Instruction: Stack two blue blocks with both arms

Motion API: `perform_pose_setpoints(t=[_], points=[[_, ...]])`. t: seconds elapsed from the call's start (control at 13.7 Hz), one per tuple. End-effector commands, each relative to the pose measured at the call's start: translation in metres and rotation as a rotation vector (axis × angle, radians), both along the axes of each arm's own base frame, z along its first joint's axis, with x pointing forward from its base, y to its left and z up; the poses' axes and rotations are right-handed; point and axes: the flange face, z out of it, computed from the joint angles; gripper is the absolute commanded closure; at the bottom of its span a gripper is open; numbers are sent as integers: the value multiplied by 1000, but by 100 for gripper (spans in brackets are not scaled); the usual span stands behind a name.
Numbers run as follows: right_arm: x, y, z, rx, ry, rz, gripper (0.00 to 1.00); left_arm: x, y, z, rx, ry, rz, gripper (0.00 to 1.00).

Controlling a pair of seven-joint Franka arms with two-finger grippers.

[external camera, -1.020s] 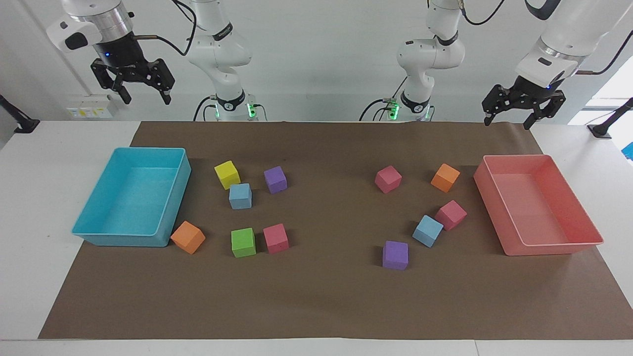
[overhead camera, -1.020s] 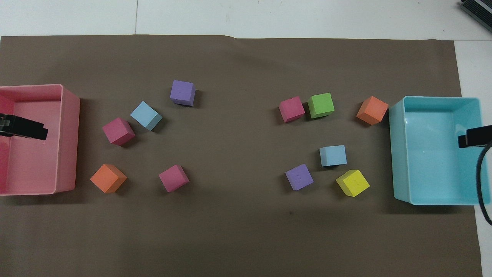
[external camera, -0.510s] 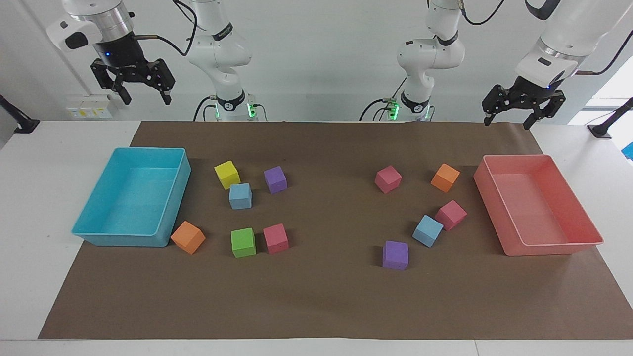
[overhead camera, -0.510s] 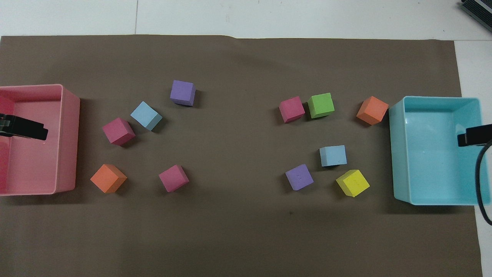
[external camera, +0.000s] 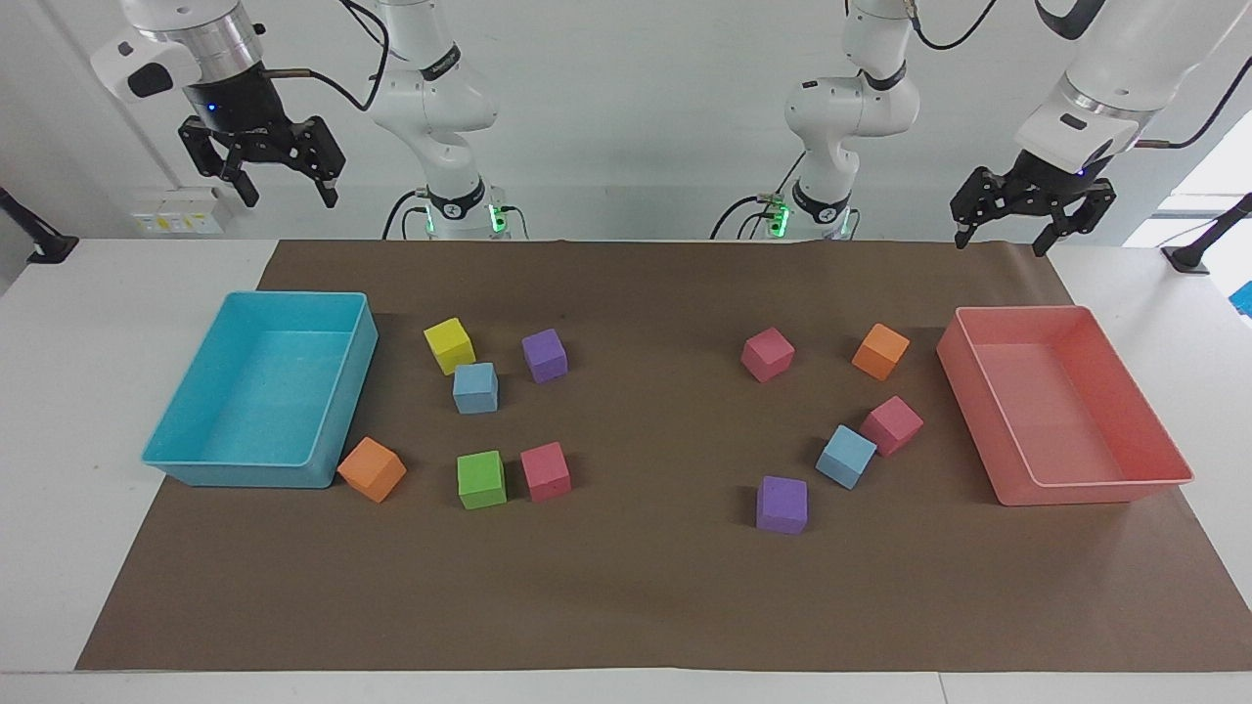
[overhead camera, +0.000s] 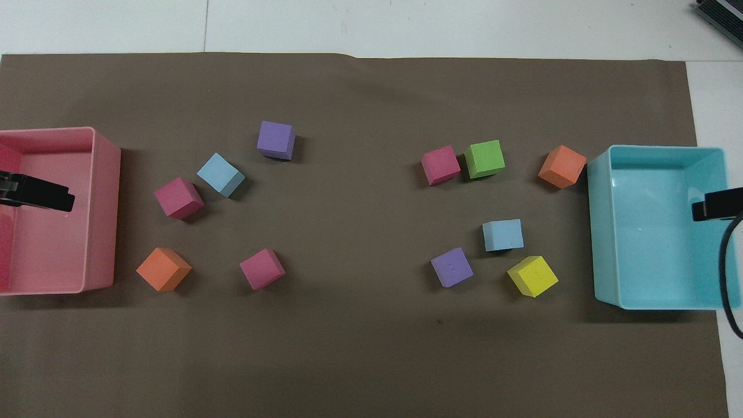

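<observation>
One light blue block lies toward the right arm's end, between a yellow cube and a green cube. The other blue block lies toward the left arm's end, close to a pink cube. My right gripper hangs open and empty high over the cyan tray's end of the table. My left gripper hangs open and empty high by the pink tray. In the overhead view one left finger shows over the pink tray and one right finger over the cyan tray.
A cyan tray stands at the right arm's end and a pink tray at the left arm's end. Purple cubes, orange cubes and pink cubes are scattered on the brown mat.
Both grippers have stayed still and open. No block has moved.
</observation>
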Motion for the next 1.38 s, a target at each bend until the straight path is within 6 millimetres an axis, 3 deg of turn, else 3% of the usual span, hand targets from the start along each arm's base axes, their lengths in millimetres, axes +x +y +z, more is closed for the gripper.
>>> perform_pose_setpoints(t=[0.0, 0.8, 1.31], points=[[-4, 0, 2, 0, -9, 22, 0, -3, 6, 6, 5, 2, 3, 0], [-9, -1, -17, -22, 31, -32, 0, -3, 2, 5, 5, 3, -1, 0], [-5, 1, -18, -14, 12, -39, 0, -3, 3, 6, 5, 0, 0, 0]])
